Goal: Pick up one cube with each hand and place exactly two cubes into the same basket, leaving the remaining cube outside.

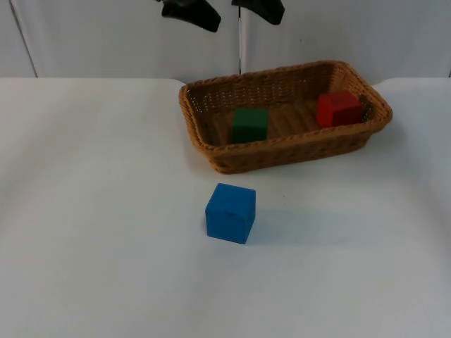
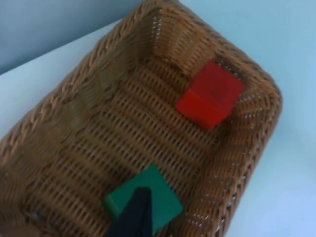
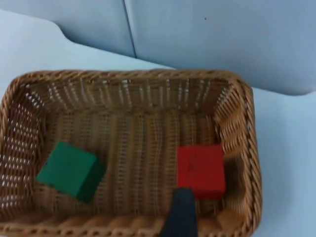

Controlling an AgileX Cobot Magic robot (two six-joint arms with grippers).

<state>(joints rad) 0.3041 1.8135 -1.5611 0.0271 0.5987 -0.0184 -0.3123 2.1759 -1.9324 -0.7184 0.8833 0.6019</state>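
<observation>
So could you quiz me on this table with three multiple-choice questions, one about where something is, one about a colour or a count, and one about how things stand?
1. Where is the blue cube?
A. inside the basket
B. on the white table in front of the basket
C. held in a gripper

2. How many cubes lie in the basket?
A. one
B. two
C. three

3. How do the two cubes in the basket stand to each other?
A. stacked
B. touching side by side
C. apart, towards opposite ends

Answers:
1. B, since the top view shows it on the bare table, outside the rim.
2. B, the green cube and the red cube sit on the woven floor.
3. C, as the right wrist view shows bare weave between them.

In the top view, only the left gripper shows above the basket's far side.
</observation>
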